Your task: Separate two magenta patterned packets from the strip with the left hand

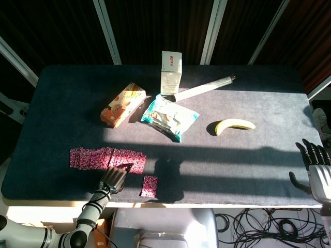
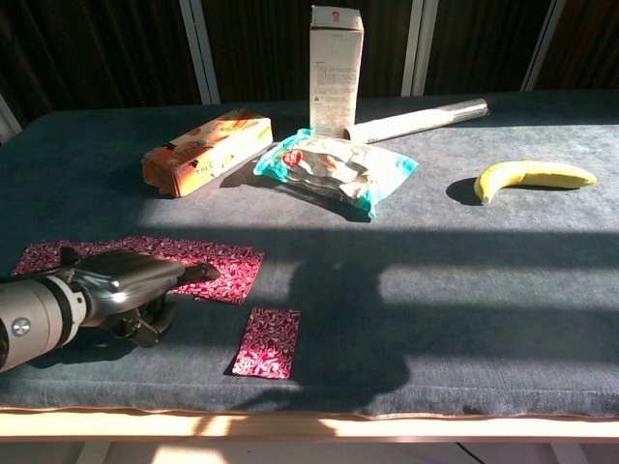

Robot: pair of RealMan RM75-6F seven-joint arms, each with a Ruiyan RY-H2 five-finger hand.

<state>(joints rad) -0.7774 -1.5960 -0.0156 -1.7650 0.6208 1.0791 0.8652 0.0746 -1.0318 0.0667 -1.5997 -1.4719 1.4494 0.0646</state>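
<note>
- My left robot hand [image 2: 135, 280] lies on the magenta strip [image 1: 106, 157] at lower left, one finger extended, grasping nothing.
- One separated packet [image 2: 267, 342] lies just beside it.
- My right robot hand [image 1: 316, 168] hangs released at far right.

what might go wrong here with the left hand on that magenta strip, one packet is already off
1. The left hand rests on the right end of the magenta strip with nothing pinning the far end, so a pull may drag the whole strip rather than tear it.
2. The loose packet lies close to the table's front edge; a sweep of the hand could push it off.
3. The hand's shadow falls on part of the strip, so the tear line could be hard to see.
</note>
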